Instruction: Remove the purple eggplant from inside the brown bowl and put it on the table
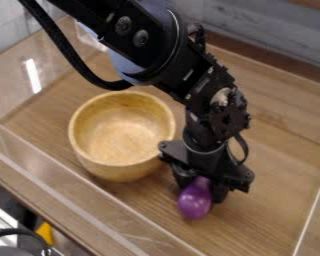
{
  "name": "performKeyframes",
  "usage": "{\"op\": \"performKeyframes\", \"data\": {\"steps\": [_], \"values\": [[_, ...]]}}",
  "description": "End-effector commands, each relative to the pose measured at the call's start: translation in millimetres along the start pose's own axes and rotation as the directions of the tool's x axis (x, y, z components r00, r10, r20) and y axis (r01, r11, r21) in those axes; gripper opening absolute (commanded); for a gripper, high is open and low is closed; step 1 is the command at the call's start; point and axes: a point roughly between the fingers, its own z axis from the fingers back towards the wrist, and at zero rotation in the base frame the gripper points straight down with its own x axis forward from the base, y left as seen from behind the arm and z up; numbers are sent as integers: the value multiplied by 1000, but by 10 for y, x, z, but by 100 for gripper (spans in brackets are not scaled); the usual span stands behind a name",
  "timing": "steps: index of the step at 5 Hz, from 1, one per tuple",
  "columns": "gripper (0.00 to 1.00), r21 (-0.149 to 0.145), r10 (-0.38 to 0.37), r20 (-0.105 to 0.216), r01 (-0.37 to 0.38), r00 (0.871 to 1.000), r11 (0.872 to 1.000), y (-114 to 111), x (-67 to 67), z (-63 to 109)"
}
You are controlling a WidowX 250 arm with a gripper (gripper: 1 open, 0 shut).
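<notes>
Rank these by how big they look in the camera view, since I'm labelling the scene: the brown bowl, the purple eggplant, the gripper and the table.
1. The table, filling most of the view.
2. The brown bowl.
3. The gripper, shut on the eggplant; clearly smaller than the bowl.
4. The purple eggplant, smallest, though partly hidden by the gripper.

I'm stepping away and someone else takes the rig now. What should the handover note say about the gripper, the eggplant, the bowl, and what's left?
Gripper: pointing straight down, shut on the purple eggplant.
Purple eggplant: out of the brown bowl, low at the table just right of the bowl; whether it rests on the surface is not clear.
Brown bowl: upright, nothing in it.
Done: eggplant lifted out and brought down beside the bowl.
Left: open the jaws, let go, and lift the arm away.
</notes>
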Motion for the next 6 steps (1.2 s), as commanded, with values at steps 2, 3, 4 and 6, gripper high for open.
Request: {"op": "performKeyframes", "data": {"steps": [2, 3, 4, 6], "values": [[0, 10, 0, -24, 0, 1000, 1000, 4, -68, 36], [0, 14, 9, -31, -8, 999, 1000, 20, -67, 49], [0, 18, 17, -38, -17, 999, 1000, 40, -65, 75], [0, 22, 33, -49, -32, 998, 999, 68, -50, 126]]}}
